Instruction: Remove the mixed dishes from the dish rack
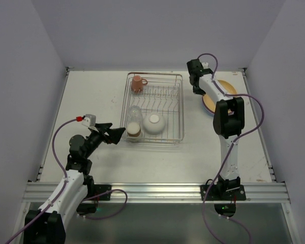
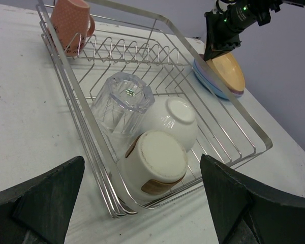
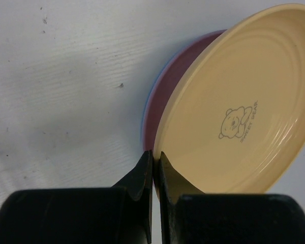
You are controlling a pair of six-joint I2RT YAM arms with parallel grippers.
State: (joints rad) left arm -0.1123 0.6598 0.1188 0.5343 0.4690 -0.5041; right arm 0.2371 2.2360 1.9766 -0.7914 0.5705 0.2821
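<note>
Yellow-orange plate [image 3: 234, 112] tilted on lilac plate [image 3: 172, 77], rim pinched in right gripper [image 3: 153, 173]. Lower flat before letting go, else may slide. Left gripper [image 1: 116, 135] spread wide, facing small brown cup [image 2: 155, 162].

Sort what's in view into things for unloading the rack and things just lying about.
For the job: dish rack, pink mug, clear glass, brown cup, white bowl; yellow plate in the right gripper, lilac plate and blue plate under it; open left gripper.
Just there: table, purple cable, metal rail.
</note>
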